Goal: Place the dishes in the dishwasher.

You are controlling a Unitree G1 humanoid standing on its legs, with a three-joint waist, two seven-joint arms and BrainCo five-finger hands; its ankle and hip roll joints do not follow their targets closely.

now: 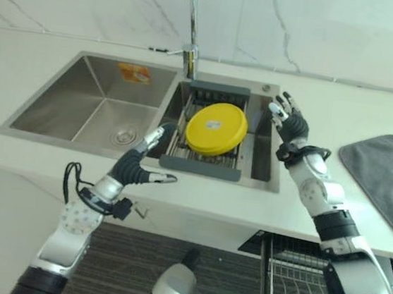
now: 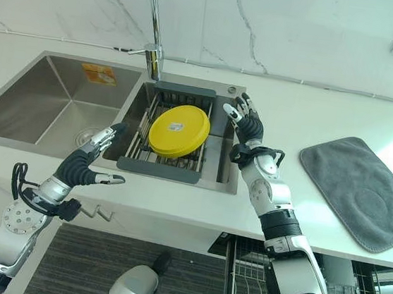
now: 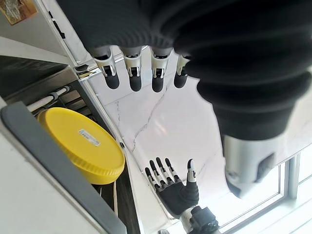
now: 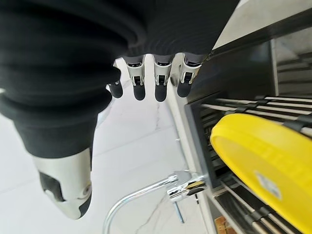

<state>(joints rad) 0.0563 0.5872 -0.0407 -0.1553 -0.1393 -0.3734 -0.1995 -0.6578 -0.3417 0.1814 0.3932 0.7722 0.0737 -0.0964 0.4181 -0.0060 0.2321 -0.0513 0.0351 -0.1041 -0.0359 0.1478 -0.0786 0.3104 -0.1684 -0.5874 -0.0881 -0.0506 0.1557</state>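
A round yellow dish [image 1: 216, 127] lies upside down on a grey drying rack [image 1: 198, 167] set over the right sink basin; it also shows in the left wrist view [image 3: 78, 146] and the right wrist view [image 4: 273, 168]. My left hand [image 1: 138, 162] hovers open at the rack's front left corner, holding nothing. Just right of the dish, my right hand [image 1: 290, 122] is raised above the counter, fingers spread and open, also empty.
The steel double sink [image 1: 87, 106] has an empty left basin with a drain. A tall curved faucet [image 1: 190, 54] stands behind the rack. A grey mat [image 1: 384, 179] lies on the white counter at right. A wire dishwasher rack [image 1: 294, 289] shows below the counter edge.
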